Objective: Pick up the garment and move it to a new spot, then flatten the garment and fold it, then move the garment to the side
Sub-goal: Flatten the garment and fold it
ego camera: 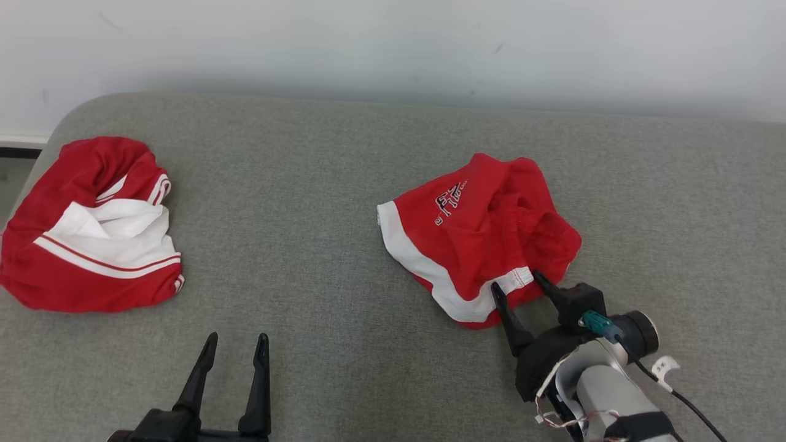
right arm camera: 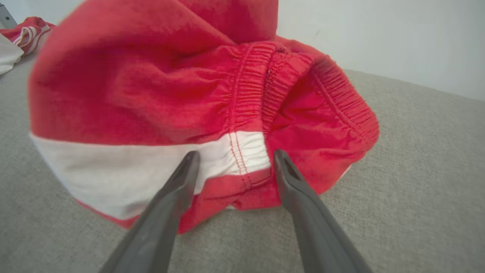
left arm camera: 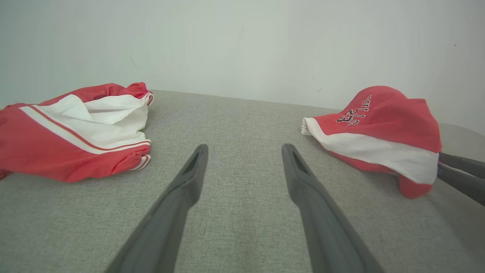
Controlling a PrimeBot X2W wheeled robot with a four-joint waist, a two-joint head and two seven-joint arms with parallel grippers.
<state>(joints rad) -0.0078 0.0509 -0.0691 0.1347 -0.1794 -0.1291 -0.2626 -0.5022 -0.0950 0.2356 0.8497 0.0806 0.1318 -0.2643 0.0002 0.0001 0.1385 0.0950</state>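
The garment [ego camera: 485,227], red shorts with a white band along the hem, is seen crumpled in a heap on the right part of the grey fabric surface [ego camera: 344,184], close to the white wall [ego camera: 393,43]. In the head view the right tool [ego camera: 516,281] is held spread at the near edge of the heap, one finger to each side of the white hem. The right wrist view brings out what is lost from above: the gathered elastic waistband and a stitched seam across the white band of the garment [right arm camera: 151,94], with the right tool [right arm camera: 235,152] released and the cloth not pinched. Dark lettering edged in white is printed on the red cloth; it is best caught in the left wrist view on the garment [left arm camera: 382,121], yet it cannot be read. There the right tool's fingers [left arm camera: 466,163] are glimpsed at the heap's right end. The left tool [ego camera: 238,336] [left arm camera: 245,146] is released over bare surface, nothing between its fingers. A second red-and-white garment [ego camera: 86,233] [left arm camera: 68,125] is laid well apart at the left.
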